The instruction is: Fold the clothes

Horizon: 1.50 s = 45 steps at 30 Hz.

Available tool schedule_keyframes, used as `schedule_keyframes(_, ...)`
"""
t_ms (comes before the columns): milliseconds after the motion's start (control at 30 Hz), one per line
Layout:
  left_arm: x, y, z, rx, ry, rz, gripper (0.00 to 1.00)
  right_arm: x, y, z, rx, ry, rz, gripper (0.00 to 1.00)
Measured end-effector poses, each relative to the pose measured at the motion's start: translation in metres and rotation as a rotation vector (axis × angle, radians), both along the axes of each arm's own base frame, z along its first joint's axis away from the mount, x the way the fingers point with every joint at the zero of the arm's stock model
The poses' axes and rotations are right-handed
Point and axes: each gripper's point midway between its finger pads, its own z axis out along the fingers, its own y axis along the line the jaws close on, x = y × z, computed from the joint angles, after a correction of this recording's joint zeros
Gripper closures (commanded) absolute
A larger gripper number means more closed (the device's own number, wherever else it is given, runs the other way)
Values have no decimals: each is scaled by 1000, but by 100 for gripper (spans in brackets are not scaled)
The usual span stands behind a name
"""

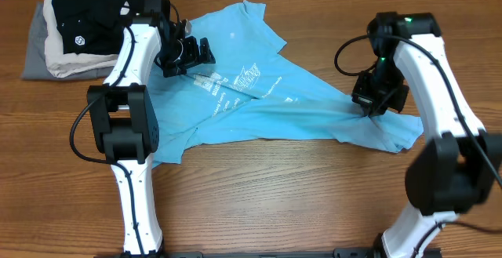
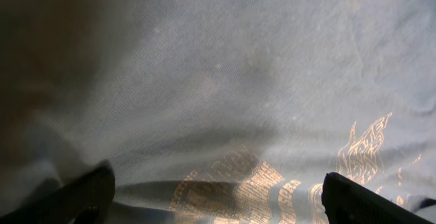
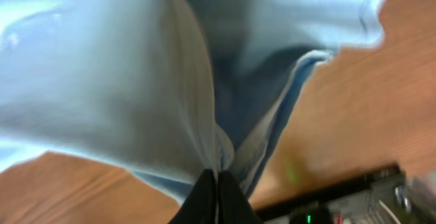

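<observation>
Lying rumpled on the table (image 1: 314,195), the T-shirt (image 1: 267,113) runs in the overhead view from a sleeve at 12 o'clock to a hem corner at 4 o'clock, printed lettering (image 1: 235,81) facing up. Its 6 o'clock edge is a long, nearly straight line, with bare wood beyond it between the two arm bases. The right gripper (image 1: 375,105) holds the shirt's 3 o'clock end well above the table, its fingertips pressed together on a raised ridge of blue fabric (image 3: 197,115) just inside the hem edge. The left gripper (image 1: 188,54) is over the shirt's 10 o'clock part, fingers (image 2: 368,200) spread wide apart; contact with the cloth cannot be determined. A stack of folded garments (image 1: 47,54) with a black garment (image 1: 94,11) on top occupies the table's 10 o'clock corner, near the left arm
</observation>
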Motion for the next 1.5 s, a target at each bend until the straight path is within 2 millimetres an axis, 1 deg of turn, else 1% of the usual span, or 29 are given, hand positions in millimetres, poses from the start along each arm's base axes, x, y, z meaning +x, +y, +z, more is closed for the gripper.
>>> schedule_keyframes(67, -4, 0, 0, 1, 16, 0, 0, -8, 7, 17, 3, -48, 1, 96)
schedule_keyframes(133, -7, 2, 0, 2, 30, 3, 0, -24, 18, 32, 7, -91, 5, 96)
schedule_keyframes(167, -8, 2, -1, 3, 38, 3, 0, -30, 19, 34, 8, -94, 5, 96)
schedule_keyframes(267, -11, 5, -1, 0, 51, 8, 0, -63, 28, 35, 5, -84, -17, 96)
schedule_keyframes(367, -11, 9, 0, -10, 55, 17, 0, -95, 31, 24, -4, -58, -63, 96)
schedule_keyframes(467, -11, 11, 0, -15, 56, 22, 0, -117, 31, 9, -15, -34, -118, 96)
schedule_keyframes(633, -12, 12, 0, -15, 58, 21, 0, -145, 25, -22, -44, -3, -234, 96)
schedule_keyframes(733, -15, 13, 1, -9, 70, 16, 0, -160, 21, -36, -82, 50, -305, 96)
schedule_keyframes(767, -18, 14, 1, -3, 79, 11, 0, -164, 19, -38, -94, 62, -323, 91)
schedule_keyframes(800, -20, 16, 1, 3, 91, 10, 0, -167, 18, -40, -108, 71, -346, 76)
schedule_keyframes(833, -23, 18, 2, 10, 103, 8, 0, -168, 17, -41, -119, 73, -368, 15)
schedule_keyframes(867, -26, 20, 3, 18, 112, 7, 0, -167, 16, -41, -124, 70, -376, 0)
schedule_keyframes(967, -27, 26, 12, 36, 117, -3, 0, -160, 15, -42, -133, 37, -398, 0)
schedule_keyframes(1033, -25, 27, 21, 40, 102, -15, 0, -151, 14, -44, -126, -2, -410, 0)
schedule_keyframes(1067, -23, 27, 26, 44, 91, -24, 0, -144, 13, -46, -117, -27, -419, 0)
schedule_keyframes(1133, -22, 25, 33, 46, 80, -42, 0, -122, 11, -48, -85, -105, -432, 0)
schedule_keyframes(1167, -22, 24, 34, 49, 76, -52, 0, -110, 9, -49, -65, -150, -435, 3)
schedule_keyframes(1233, -23, 18, 35, 52, 72, -71, 0, -83, 0, -49, -25, -245, -430, 19)
schedule_keyframes(1267, -24, 14, 35, 54, 75, -82, 0, -72, -4, -48, -9, -284, -433, 31)
schedule_keyframes(1300, -25, 10, 35, 56, 77, -91, 0, -62, -9, -47, 7, -320, -430, 40)
schedule_keyframes(1333, -26, 6, 35, 56, 77, -100, 0, -52, -16, -47, 21, -352, -436, 44)
schedule_keyframes(1367, -26, 3, 35, 57, 76, -108, 0, -45, -22, -48, 27, -368, -440, 50)
schedule_keyframes(1400, -27, 0, 35, 57, 75, -115, 0, -40, -30, -50, 27, -379, -448, 59)
schedule_keyframes(1500, -28, -9, 35, 58, 74, -134, 0, -25, -52, -64, 27, -386, -480, 79)
